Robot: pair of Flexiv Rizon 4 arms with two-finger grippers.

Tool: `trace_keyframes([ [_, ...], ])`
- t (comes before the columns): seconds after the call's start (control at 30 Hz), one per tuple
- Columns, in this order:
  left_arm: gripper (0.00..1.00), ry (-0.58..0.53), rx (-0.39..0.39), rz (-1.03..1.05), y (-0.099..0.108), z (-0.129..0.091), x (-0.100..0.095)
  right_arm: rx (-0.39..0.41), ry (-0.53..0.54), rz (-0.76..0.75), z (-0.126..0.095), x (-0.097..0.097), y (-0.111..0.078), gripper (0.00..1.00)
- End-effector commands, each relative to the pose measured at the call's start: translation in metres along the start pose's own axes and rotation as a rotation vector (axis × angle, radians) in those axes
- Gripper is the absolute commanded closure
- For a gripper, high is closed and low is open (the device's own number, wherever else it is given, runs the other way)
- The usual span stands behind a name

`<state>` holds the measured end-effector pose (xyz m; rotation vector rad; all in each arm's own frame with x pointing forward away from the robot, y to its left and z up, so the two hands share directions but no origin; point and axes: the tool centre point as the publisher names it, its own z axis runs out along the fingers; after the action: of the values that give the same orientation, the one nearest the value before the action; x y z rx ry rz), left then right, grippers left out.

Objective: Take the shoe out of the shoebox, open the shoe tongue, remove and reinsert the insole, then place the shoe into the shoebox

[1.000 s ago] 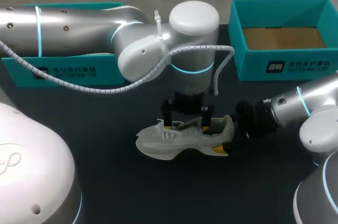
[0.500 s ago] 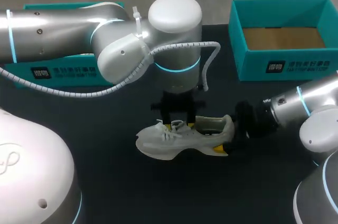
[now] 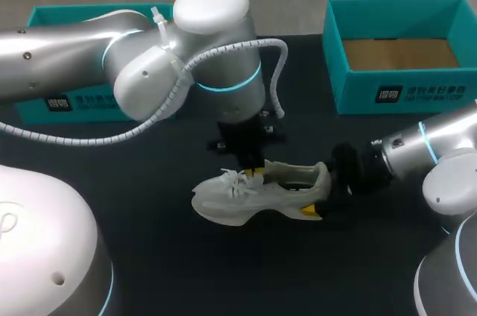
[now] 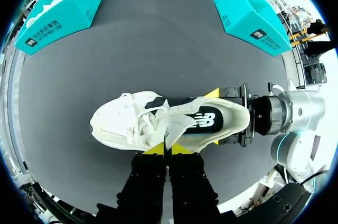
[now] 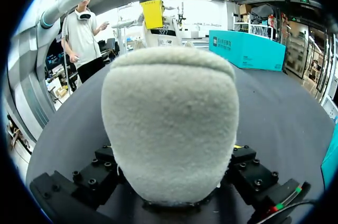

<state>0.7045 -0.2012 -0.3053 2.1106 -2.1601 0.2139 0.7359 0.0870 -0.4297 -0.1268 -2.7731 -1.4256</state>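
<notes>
Sneaker [image 3: 253,198] upright at mid-frame on the black table [image 3: 171,256], held at the heel and tongue.
It should handle light: soft white mesh upper, floppy laces, firmer foam sole, so I'd trust the padded heel as the grip. My right gripper [image 3: 329,179] clamps that fuzzy heel from both sides. My left gripper [image 3: 252,173], above the laces, has its fingers pressed together on a sliver of tongue [image 4: 170,129]. Farther back, upper right, the teal cardboard shoebox [image 3: 387,94] sits open.
</notes>
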Motion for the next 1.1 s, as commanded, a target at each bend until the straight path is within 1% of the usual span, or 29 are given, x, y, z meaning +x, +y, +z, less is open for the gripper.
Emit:
trace_keyframes([
  [0.03, 1.00, 0.081, 0.024, -0.009, 0.010, -0.018, -0.021, 0.002, 0.000, 0.001, 0.006, 0.000, -0.002, 1.00],
  [0.3, 1.00, 0.083, 0.039, -0.079, 0.009, -0.021, -0.046, 0.002, 0.000, 0.001, 0.006, 0.000, -0.002, 1.00],
  [0.4, 1.00, 0.072, 0.043, -0.118, 0.008, -0.020, -0.060, 0.002, 0.000, 0.001, 0.006, 0.000, -0.002, 1.00],
  [0.57, 1.00, 0.020, 0.036, -0.157, 0.007, -0.015, -0.077, 0.002, 0.000, 0.001, 0.006, 0.000, -0.002, 1.00],
  [0.63, 1.00, 0.014, 0.026, -0.179, 0.009, -0.011, -0.086, 0.002, 0.000, 0.001, 0.006, 0.000, -0.002, 1.00],
  [0.77, 1.00, -0.009, 0.011, -0.201, 0.012, -0.004, -0.095, 0.002, 0.000, 0.001, 0.006, 0.000, -0.002, 1.00],
  [1.0, 1.00, -0.046, -0.025, -0.263, 0.012, 0.020, -0.114, 0.002, 0.000, 0.001, 0.006, 0.000, -0.002, 1.00],
  [1.1, 1.00, -0.083, -0.036, -0.276, 0.010, 0.029, -0.119, 0.002, 0.000, 0.001, 0.006, 0.000, -0.002, 1.00],
])
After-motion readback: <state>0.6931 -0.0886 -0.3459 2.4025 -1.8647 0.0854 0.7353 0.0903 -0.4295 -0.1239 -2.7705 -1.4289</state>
